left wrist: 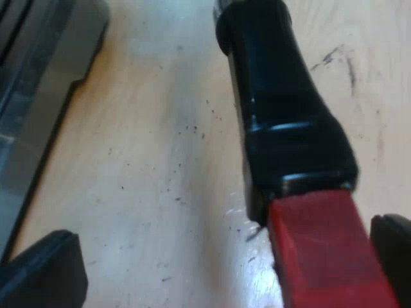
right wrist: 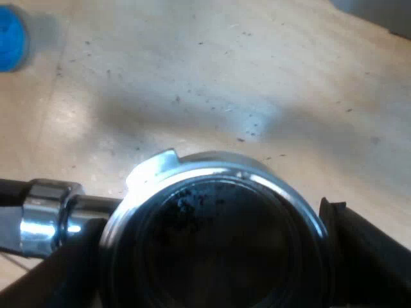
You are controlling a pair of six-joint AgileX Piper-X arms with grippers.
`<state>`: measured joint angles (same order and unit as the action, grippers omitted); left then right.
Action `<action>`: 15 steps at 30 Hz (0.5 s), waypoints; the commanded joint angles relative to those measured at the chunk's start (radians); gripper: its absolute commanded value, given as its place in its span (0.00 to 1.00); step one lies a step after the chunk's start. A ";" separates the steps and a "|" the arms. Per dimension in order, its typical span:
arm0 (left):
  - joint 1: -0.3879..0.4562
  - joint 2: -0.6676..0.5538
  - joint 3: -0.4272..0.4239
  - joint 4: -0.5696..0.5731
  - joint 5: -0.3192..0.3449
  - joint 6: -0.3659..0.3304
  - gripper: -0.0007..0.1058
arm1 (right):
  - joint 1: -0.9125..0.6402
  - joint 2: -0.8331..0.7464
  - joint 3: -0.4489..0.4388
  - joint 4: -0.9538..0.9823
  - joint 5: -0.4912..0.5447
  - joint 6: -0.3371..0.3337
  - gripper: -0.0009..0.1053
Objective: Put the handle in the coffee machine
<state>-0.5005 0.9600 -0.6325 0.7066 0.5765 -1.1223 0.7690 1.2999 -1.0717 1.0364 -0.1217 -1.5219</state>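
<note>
Right wrist view: right gripper (right wrist: pixel 209 269) clamps the holder (right wrist: pixel 212 192) by its basket, leaving the handle (left wrist: pixel 282 115) free. Left gripper (left wrist: pixel 215 266), jaws wide and empty, straddles the red end (left wrist: pixel 327 256), likely to take over.

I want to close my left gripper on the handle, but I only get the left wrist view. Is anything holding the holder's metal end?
Observer: Yes. The right gripper is at the metal holder, with a finger against its round rim on each side.
Operator: Is there coffee in it?
Observer: Some loose dark grounds cling inside. I cannot tell how full it is.
Operator: Anything near it on the table?
Observer: A blue tamper sits on the table, well apart from the holder.
</note>
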 commanded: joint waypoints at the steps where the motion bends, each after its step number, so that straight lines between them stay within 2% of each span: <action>1: -0.005 0.023 -0.001 -0.003 0.023 0.013 0.84 | -0.004 -0.019 -0.008 -0.041 -0.038 0.010 0.01; 6: -0.005 0.034 0.000 -0.009 0.027 0.060 0.84 | -0.004 -0.019 -0.008 -0.045 -0.039 0.025 0.01; 15: -0.005 0.034 0.000 -0.037 0.027 0.060 0.81 | -0.004 -0.019 -0.008 -0.051 -0.039 0.038 0.01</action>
<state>-0.5005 0.9954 -0.6325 0.6872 0.5908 -1.0629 0.7690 1.2999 -1.0717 1.0113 -0.1388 -1.4869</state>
